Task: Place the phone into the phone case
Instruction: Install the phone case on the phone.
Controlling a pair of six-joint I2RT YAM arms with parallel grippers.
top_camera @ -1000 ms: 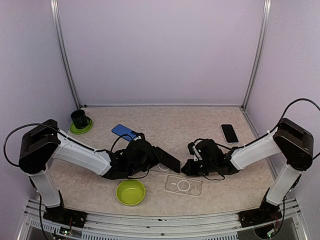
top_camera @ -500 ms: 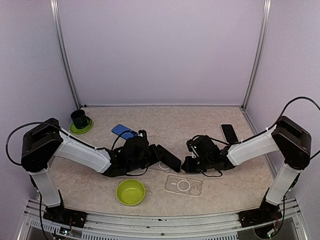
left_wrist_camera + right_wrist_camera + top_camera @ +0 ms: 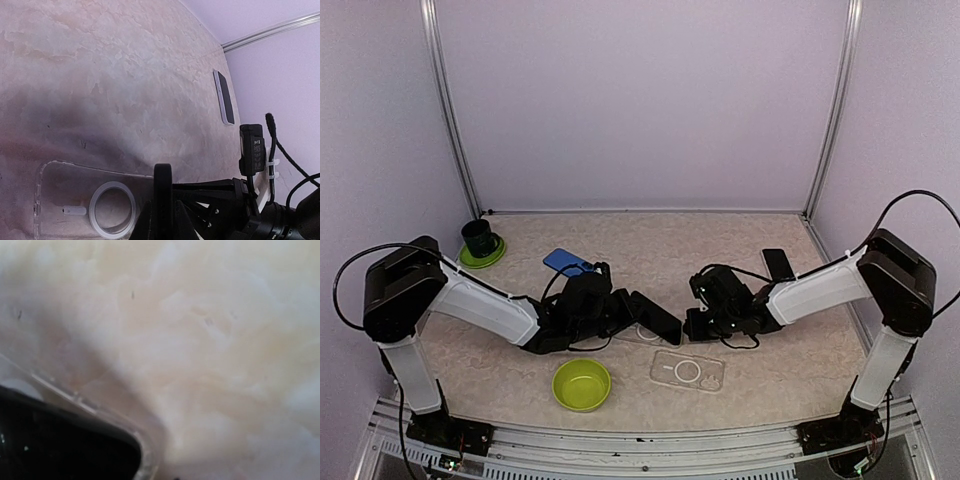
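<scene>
Top external view, and the phone [image 3: 656,317] sits just beyond the green bowl [image 3: 581,385], a touch to its right, and it's tilted. One end is pinched tight in the left claw [image 3: 632,310]. The other end's corner is down inside the rim of the clear case [image 3: 60,192], which lies flat on the desk [image 3: 650,240]. Right wrist view backs that up: a black corner tucked against the clear lip.

The right claw [image 3: 692,326] is low at that same end, facing the left one. Its fingers are hidden, so I cannot tell whether they are spread or pressed together.

The step in hand, by my reading, is seating the phone. To do it well, the left claw should lower its end slowly and keep the phone's edges square to the case walls, while the right steadies the case so it doesn't skate. Watch that lip, because a skewed corner would ride over it.

A second clear case [image 3: 687,371] lies just right of the bowl. A spare phone [image 3: 778,262] rests far beyond the bowl, well apart.
</scene>
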